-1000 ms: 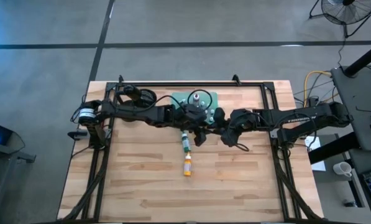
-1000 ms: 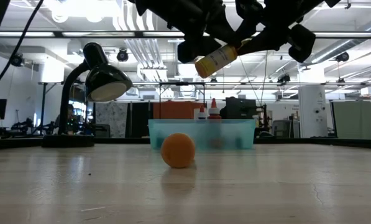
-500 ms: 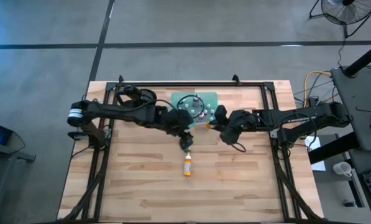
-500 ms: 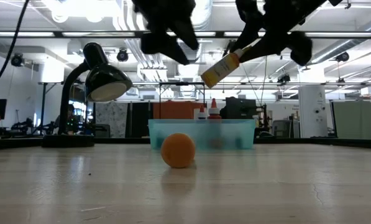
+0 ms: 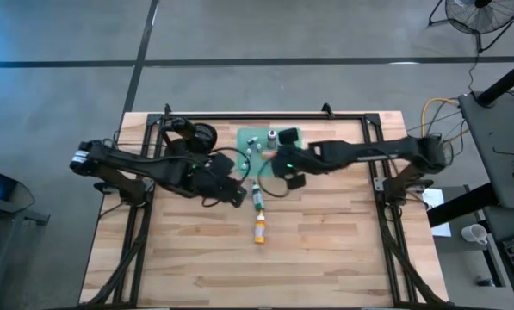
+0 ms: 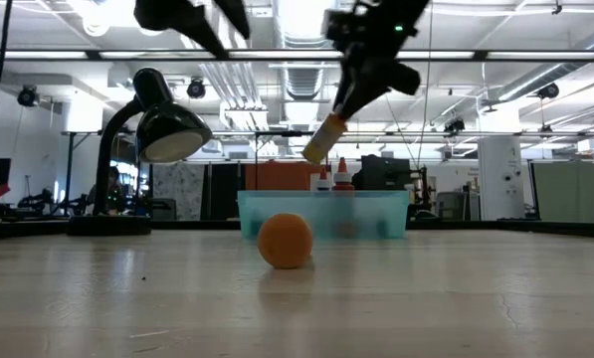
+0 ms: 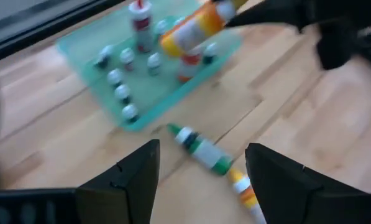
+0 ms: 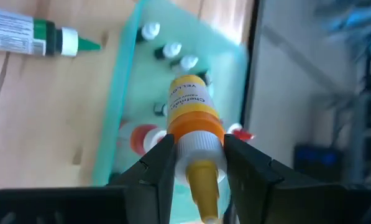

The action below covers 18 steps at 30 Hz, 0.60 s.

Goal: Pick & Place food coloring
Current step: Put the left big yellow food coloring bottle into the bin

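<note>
One yellow bottle (image 8: pixel 188 102) sits clamped in the right pincer (image 8: pixel 196 155) above the tray (image 5: pixel 250 138) — left pincer (image 7: pixel 201 168) spread, empty.

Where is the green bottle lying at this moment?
In the high view, the green bottle lies on the table centre, between the green tray and the orange bottle.

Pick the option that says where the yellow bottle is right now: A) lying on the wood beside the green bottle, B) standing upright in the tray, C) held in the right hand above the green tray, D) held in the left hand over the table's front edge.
C: the right hand is shut on the yellow bottle, holding it in the air over the green tray, while the left hand is open and empty.
</note>
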Motion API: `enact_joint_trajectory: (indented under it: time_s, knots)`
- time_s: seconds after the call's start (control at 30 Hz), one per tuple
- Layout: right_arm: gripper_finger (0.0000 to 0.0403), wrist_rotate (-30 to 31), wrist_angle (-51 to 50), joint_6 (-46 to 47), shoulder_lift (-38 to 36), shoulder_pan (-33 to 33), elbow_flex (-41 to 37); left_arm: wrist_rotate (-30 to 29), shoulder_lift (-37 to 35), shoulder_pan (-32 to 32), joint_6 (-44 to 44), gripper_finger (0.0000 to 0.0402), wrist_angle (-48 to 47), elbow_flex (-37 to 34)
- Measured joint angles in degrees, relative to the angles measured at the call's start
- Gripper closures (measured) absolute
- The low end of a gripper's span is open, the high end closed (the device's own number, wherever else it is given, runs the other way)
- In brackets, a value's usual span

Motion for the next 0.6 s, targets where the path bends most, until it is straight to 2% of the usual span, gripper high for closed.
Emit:
enact_joint_trajectory:
  time_s: [0.17,0.3,0.43,0.6]
  knots:
    - [0.0293,-3.79,-14.27,8.16,9.84,-3.81,13.56,-2.83,-0.56,-1.07,-3.46,0.0193,-10.92,-0.03]
    - [0.0293,-7.94,-20.08,10.92,15.51,-6.07,21.18,-3.35,-0.84,-3.13,-2.55,0.0193,-13.42,-0.91]
    - [0.0293,-9.57,-22.45,11.09,21.28,-6.68,28.13,-3.96,-3.74,-5.48,-3.74,0.0193,-16.96,-5.41]
    - [0.0293,-11.13,-28.09,10.48,29.01,-6.89,38.65,-3.04,-12.07,-7.63,-8.78,0.0193,-16.79,-14.08]
